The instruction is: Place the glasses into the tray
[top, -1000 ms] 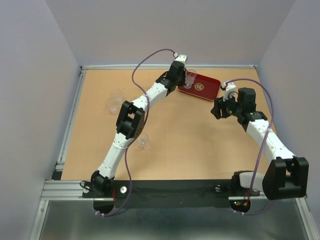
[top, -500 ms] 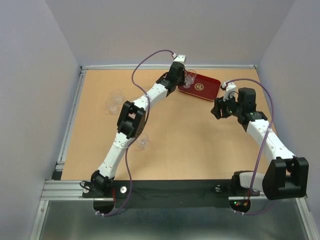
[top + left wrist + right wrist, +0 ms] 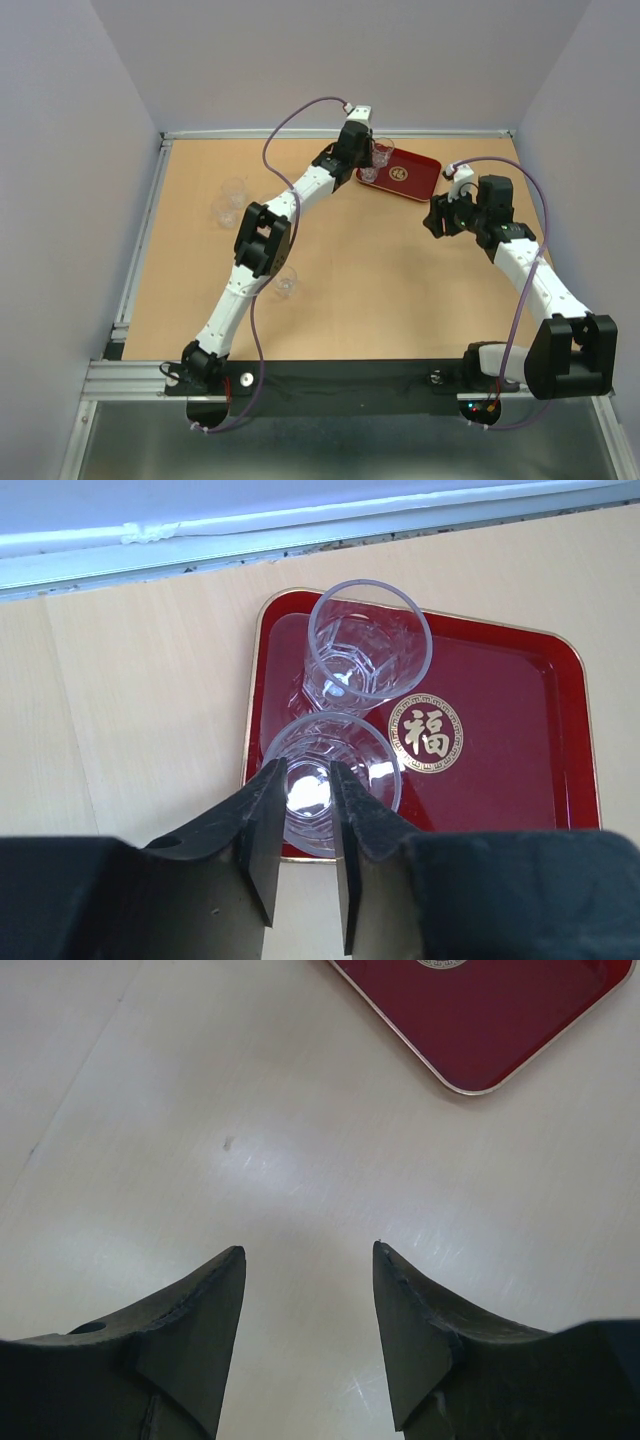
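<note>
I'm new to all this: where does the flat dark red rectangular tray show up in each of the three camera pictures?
Top external: the dark red rectangular tray lies far back on the table, right of centre.
Left wrist: it fills the middle and right.
Right wrist: only one corner, top right.
Shared landmark: its gold emblem, clipped at the right wrist picture's top edge.

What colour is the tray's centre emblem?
Gold emblem on the dark red tray; the left wrist view shows it best.
</note>
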Available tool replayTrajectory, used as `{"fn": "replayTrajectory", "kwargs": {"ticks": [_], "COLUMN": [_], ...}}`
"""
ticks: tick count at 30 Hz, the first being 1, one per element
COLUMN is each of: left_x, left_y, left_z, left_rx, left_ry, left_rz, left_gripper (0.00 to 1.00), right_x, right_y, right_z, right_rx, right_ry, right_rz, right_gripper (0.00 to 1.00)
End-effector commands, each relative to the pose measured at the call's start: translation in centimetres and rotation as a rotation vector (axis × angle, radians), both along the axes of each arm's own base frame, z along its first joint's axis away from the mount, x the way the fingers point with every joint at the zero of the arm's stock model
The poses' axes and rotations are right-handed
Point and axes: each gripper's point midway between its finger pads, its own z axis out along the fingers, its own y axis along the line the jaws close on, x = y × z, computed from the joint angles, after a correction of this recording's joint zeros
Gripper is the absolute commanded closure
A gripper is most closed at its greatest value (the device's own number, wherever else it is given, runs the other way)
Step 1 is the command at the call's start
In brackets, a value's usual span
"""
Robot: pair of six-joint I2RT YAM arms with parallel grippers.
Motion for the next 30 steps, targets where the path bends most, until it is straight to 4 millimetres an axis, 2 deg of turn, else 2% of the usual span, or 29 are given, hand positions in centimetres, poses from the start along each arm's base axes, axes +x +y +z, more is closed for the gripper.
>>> {"fn": "replayTrajectory", "kwargs": {"ticks": [1,6,7,8,9,10,11,13,16,18,19,20,22,23,24,25,26,27,29,30], "left_x": [0.7,0.1,-0.3,-0.7,-1.1,-1.5,-2.4,-3.9,-5.8,-8.2,-9.1,-10.9,-12.9,-15.0,-16.0,-18.1,-19.2,-21.5,-23.7,-24.5], "left_y": [-0.2,1.2,1.5,2.4,2.9,3.4,4.3,5.6,6.9,8.7,9.5,11.0,12.8,14.8,15.8,17.8,18.8,20.5,22.3,23.5], "left_z": [8.0,12.7,12.3,14.7,15.4,14.1,16.5,18.4,19.9,21.1,21.5,22.3,22.9,23.2,23.2,23.2,23.1,22.9,22.4,22.0], "left_rx": [-0.103,-0.132,-0.121,-0.134,-0.137,-0.118,-0.128,-0.141,-0.143,-0.145,-0.143,-0.142,-0.133,-0.129,-0.12,-0.111,-0.109,-0.11,-0.109,-0.102], "left_ry": [-0.128,-0.178,-0.166,-0.193,-0.197,-0.17,-0.194,-0.225,-0.251,-0.262,-0.271,-0.287,-0.307,-0.32,-0.326,-0.34,-0.346,-0.357,-0.373,-0.382], "left_rz": [-0.003,0.0,-0.001,0.007,0.007,0.007,0.001,-0.003,-0.014,-0.013,-0.012,-0.006,0.004,0.024,0.033,0.046,0.056,0.065,0.082,0.11], "left_gripper": [0.62,0.58,0.57,0.57,0.57,0.56,0.55,0.52,0.46,0.4,0.33,0.27,0.22,0.2,0.18,0.15,0.13,0.11,0.09,0.07], "right_x": [0.3,-0.3,-0.3,-0.5,-0.6,-0.9,-1.2,-2.0,-3.4,-4.1,-4.9,-5.3,-6.1,-6.0,-5.9,-6.4,-5.9,-6.6,-6.7,-6.7], "right_y": [-0.1,0.5,0.6,0.8,0.9,1.3,1.7,2.8,4.1,4.8,5.7,6.1,7.3,7.8,8.2,9.2,9.9,11.4,13.3,15.3], "right_z": [0.9,1.2,1.2,1.2,1.2,1.5,1.6,2.0,2.4,2.5,2.8,2.6,2.9,3.1,3.1,2.8,2.9,2.4,2.2,2.2], "right_rx": [0.005,0.015,0.016,0.017,0.021,0.035,0.044,0.076,0.12,0.141,0.177,0.194,0.238,0.253,0.256,0.252,0.243,0.227,0.215,0.201], "right_ry": [-0.042,-0.059,-0.06,-0.063,-0.063,-0.069,-0.072,-0.082,-0.098,-0.105,-0.107,-0.102,-0.088,-0.073,-0.064,-0.041,-0.031,0.008,0.046,0.068], "right_rz": [0.005,0.056,0.063,0.077,0.088,0.113,0.136,0.206,0.3,0.356,0.415,0.445,0.51,0.52,0.531,0.559,0.573,0.603,0.638,0.67], "right_gripper": [0.4,0.36,0.36,0.35,0.34,0.32,0.31,0.29,0.28,0.28,0.28,0.28,0.28,0.29,0.29,0.29,0.29,0.29,0.29,0.29]}}
